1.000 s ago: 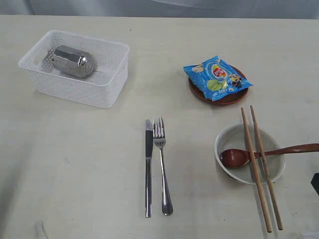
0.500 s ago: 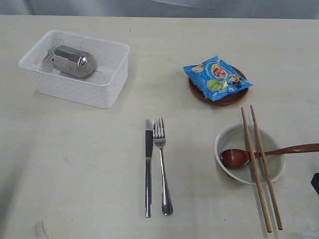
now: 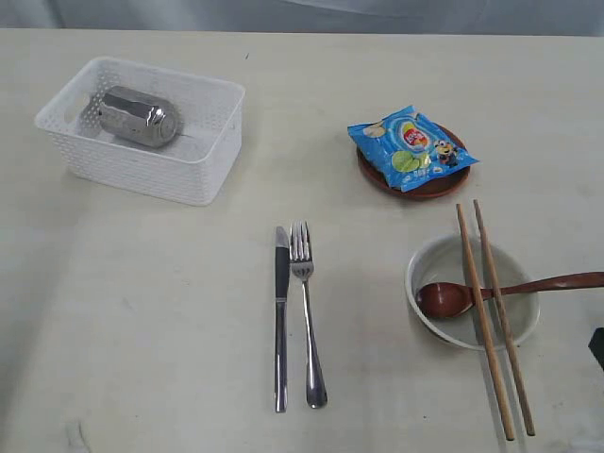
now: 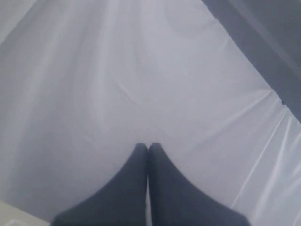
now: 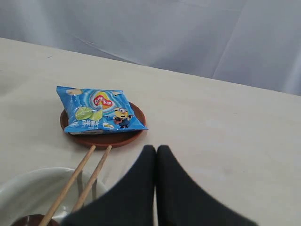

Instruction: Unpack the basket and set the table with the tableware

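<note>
The white lattice basket (image 3: 193,172) stands at the back left of the table (image 3: 142,311), with the steel cup (image 3: 140,116) lying on its side inside. A knife (image 3: 280,316) and a fork (image 3: 306,311) lie side by side at the centre front. At the right, chopsticks (image 3: 491,311) rest across the off-white bowl (image 3: 514,330), with the dark spoon (image 3: 453,297) in it. The reddish-brown plate (image 3: 429,189) carries a blue chip bag (image 3: 411,146). My left gripper (image 4: 148,146) is shut and empty, facing a white cloth. My right gripper (image 5: 156,148) is shut and empty, near the plate (image 5: 103,137) and chopsticks (image 5: 77,186).
A dark bit of the right arm (image 3: 597,347) shows at the exterior view's right edge. A white cloth backdrop (image 5: 188,33) runs along the table's far edge. Bare tabletop lies between the basket and the cutlery.
</note>
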### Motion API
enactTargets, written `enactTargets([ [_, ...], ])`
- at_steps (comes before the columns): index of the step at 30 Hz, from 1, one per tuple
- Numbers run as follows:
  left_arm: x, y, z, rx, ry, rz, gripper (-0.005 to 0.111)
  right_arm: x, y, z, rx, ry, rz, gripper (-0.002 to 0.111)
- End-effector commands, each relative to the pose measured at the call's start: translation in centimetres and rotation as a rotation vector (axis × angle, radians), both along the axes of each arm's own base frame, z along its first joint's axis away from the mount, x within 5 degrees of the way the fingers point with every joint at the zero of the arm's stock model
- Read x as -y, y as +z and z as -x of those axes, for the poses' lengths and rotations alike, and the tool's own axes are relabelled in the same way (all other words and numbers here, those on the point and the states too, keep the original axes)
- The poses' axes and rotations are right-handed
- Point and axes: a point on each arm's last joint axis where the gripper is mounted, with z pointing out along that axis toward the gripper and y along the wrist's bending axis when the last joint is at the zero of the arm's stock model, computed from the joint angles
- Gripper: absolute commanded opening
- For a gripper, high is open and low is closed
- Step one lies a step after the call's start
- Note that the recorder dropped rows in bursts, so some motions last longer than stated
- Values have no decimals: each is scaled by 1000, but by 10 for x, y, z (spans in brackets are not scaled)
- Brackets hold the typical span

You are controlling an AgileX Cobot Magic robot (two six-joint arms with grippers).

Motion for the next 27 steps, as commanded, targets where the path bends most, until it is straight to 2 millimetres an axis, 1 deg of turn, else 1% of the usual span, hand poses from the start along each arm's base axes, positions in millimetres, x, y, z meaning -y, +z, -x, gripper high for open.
enactTargets([
  [1,9,26,-12,-181,-63,-64,0,0,-1,0,0,-7,-5,0],
  [2,12,34,-19,-244,-77,-91,0,0,-1,0,0,-7,-5,0],
  [4,19,42,-38,-377,-104,-133,0,0,-1,0,0,-7,-5,0],
  [5,24,48,-52,-476,-126,-168,0,0,-1,0,0,-7,-5,0],
  [7,32,57,-74,-596,-158,-238,0,0,-1,0,0,-7,-5,0],
  [8,37,56,-91,-695,-186,-299,0,0,-1,0,0,-7,-5,0],
  [9,41,61,-103,-735,-205,-340,1,0,-1,0,0,-7,-5,0],
  [10,47,61,-118,-794,-233,-377,2,0,-1,0,0,-7,-5,0],
  [12,56,59,-146,-885,-288,-426,11,0,-1,0,0,-7,-5,0],
  [14,68,53,-175,-967,-357,-453,27,0,-1,0,0,-7,-5,0],
  [16,80,40,-202,-1064,-443,-442,45,0,-1,0,0,-7,-5,0],
  [17,86,33,-216,-1113,-492,-446,51,0,-1,0,0,-7,-5,0],
  [18,91,28,-227,-1149,-525,-455,53,0,-1,0,0,-7,-5,0],
  [20,99,14,-252,-1235,-579,-480,53,0,-1,0,0,-6,-3,0],
  [22,103,8,-274,-1269,-593,-526,53,0,-1,0,0,-6,-3,0],
  [24,102,1,-294,-1301,-551,-573,53,0,-1,0,0,-6,-3,0],
  [27,99,-7,-316,-1312,-471,-637,53,0,-1,0,0,-6,-3,0],
])
